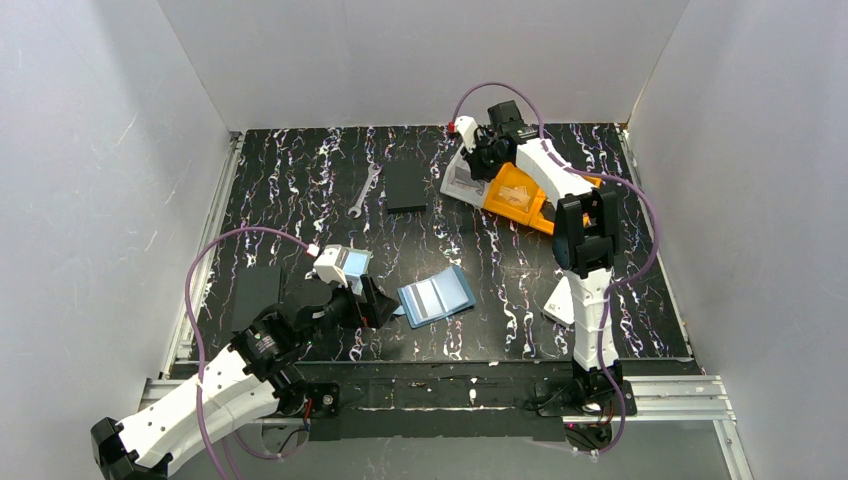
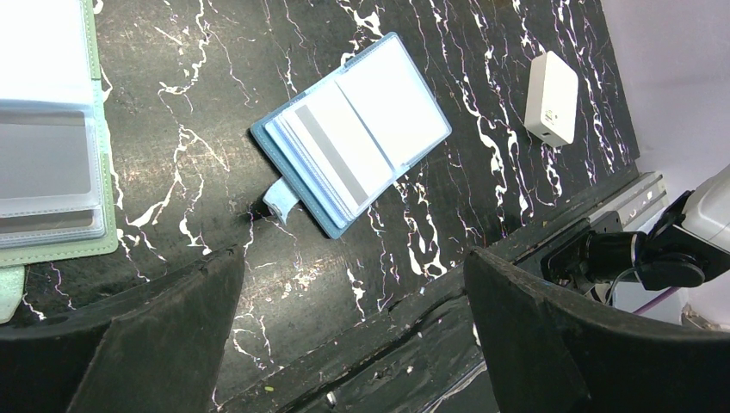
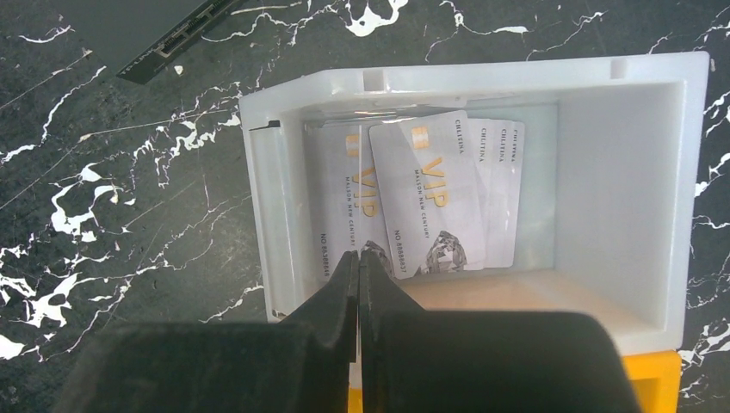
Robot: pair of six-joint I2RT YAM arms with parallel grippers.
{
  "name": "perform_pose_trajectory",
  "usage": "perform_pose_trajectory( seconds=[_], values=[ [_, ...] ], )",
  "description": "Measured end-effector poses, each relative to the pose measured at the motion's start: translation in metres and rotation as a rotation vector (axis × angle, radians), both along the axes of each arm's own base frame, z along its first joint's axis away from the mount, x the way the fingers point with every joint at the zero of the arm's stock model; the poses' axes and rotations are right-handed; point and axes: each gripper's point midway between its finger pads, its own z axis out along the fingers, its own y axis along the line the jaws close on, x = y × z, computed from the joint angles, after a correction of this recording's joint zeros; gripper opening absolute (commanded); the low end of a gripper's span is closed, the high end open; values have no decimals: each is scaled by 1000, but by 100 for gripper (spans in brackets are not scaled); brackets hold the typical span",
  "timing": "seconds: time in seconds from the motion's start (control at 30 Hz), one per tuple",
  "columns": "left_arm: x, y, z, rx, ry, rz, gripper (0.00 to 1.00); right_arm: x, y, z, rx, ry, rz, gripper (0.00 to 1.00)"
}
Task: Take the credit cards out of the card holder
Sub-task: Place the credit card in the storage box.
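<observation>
While the left jaws gape wide and empty just beside the blue folding card holder (image 2: 353,146), that holder lies open on the black marbled counter (image 2: 215,77), a grey-striped white card (image 2: 340,159) in its clear pocket. Well apart from the holder, the right jaws are pressed shut above pale gold-lettered credit cards (image 3: 430,202) lying in a white plastic bin (image 3: 620,172).

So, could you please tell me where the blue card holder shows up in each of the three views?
Top external: the card holder lies open on the table, low in the picture and near its centre.
Left wrist: it sits in the upper middle, open and tilted.
Right wrist: not in it.
Shared landmark: the white box, to the holder's right in both views.
</observation>
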Motion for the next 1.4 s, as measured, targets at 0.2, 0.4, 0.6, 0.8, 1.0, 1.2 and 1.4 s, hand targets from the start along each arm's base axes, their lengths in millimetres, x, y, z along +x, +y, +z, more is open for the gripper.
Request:
perform_pose_trajectory(
  seconds=[0.2,0.4,0.6,0.8,1.0,1.2,1.4],
  values=[
    [0,0,0,3,0,-1,98,-1,2,-4,10,15,2,1],
    [0,0,0,4,-1,-1,98,-2,4,-7,20,27,2,2],
    [0,0,-1,5,0,-1,98,-1,5,-6,28,32,-7,27],
    [0,0,-3,15,6,-3,98,17,-8,-2,-30,-35,-80,37],
    [0,0,-4,16,8,-4,98,44,-32,13,-76,-128,-202,41],
    [1,-8,-5,2,26,-16,98,27,-32,35,0,-96,-161,49],
    [0,-24,-11,-37,95,-40,96,-76,-11,91,212,-6,30,48]
  ],
)
